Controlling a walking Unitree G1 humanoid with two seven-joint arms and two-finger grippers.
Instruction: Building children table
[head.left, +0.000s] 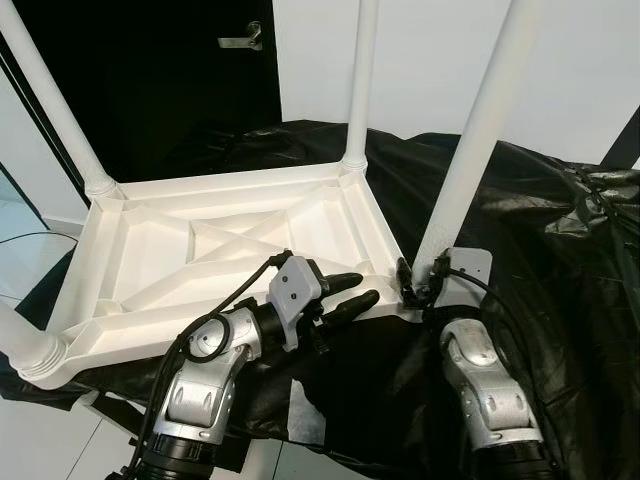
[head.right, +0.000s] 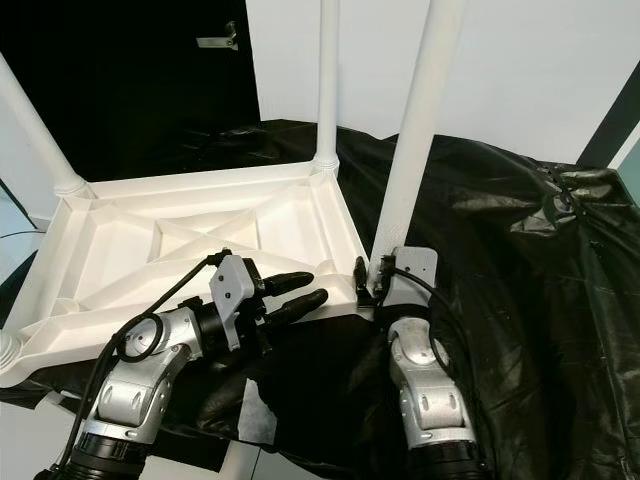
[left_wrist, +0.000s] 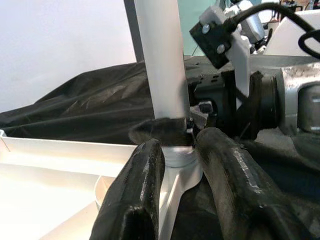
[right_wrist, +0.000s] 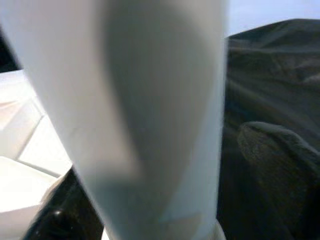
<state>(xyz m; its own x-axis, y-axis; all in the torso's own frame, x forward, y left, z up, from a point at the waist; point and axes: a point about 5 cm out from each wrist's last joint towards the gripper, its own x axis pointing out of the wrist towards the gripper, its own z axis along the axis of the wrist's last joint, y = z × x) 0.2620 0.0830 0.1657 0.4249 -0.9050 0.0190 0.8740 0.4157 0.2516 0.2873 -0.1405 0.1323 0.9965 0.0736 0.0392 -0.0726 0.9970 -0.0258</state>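
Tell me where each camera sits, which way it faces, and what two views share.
Left and right eye views: on the head, looking down at the upturned white table on black sheeting; both arms show.
Left wrist view: along the left hand toward the near-right leg; the right hand shows, open around its base.
Right wrist view: pressed against that leg.
Shared: both wrist views hold the same leg.

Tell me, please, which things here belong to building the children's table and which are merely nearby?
Part of the job:
- upside-down white tabletop
- near-right leg, with the right claw open around its base
- three other legs, e.g. far leg
- left claw, open, by the tabletop's near edge

Just nearby:
- black plastic sheet underneath
- dark door with handle
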